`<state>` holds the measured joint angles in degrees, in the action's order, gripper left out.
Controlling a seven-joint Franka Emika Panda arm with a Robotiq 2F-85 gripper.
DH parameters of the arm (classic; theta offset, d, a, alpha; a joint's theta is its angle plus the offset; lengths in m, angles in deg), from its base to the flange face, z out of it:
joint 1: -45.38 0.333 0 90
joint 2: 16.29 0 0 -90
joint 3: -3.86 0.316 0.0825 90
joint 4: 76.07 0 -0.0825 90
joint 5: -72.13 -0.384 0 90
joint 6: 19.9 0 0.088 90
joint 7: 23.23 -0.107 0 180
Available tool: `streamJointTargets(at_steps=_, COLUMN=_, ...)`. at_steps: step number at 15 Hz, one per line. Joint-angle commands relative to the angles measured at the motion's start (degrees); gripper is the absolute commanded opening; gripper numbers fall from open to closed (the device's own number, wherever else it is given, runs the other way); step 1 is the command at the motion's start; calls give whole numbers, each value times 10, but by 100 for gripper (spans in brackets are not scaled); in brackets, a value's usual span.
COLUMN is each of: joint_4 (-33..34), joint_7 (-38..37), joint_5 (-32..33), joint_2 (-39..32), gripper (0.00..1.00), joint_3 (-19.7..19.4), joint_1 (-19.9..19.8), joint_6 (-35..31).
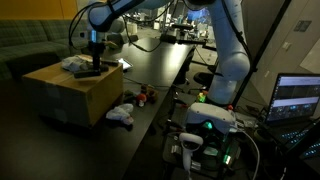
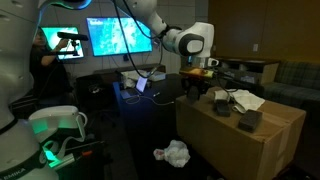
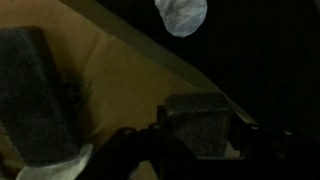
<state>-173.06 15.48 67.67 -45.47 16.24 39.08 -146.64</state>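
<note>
- Gray block (image 3: 205, 122) at the top of the cardboard box (image 3: 120, 70), right under the wrist.
- Gripper (image 1: 93, 63) down over it, one dark finger at each flank; cannot tell whether clenched on it or merely beside it.
- Second gray block (image 3: 35, 95) near, lying apart on the same top.
- White crumpled sheet (image 2: 243, 98) also on the box in an exterior view.
- Farther off, white wad (image 3: 181, 14) on the dark table beside the box.
</note>
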Motion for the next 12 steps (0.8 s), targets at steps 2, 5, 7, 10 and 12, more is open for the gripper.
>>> streamJointTargets(at_steps=2, joint_4=-60, joint_7=92, joint_5=-45, joint_2=79, gripper=32, joint_3=-7, joint_1=-28, joint_6=68)
streamJointTargets(at_steps=5, joint_4=-98, joint_7=128, joint_5=-60, joint_2=113, gripper=32, joint_3=-30, joint_1=-37, joint_6=100)
streamJointTargets(at_steps=7, joint_4=-127, joint_7=146, joint_5=-66, joint_2=132, gripper=32, joint_3=-48, joint_1=-42, joint_6=112)
streamJointTargets(at_steps=10, joint_4=-167, joint_7=164, joint_5=-74, joint_2=145, gripper=32, joint_3=-75, joint_1=-45, joint_6=118)
streamJointTargets(at_steps=12, joint_4=-187, joint_7=168, joint_5=-71, joint_2=141, gripper=32, joint_3=-92, joint_1=-44, joint_6=119)
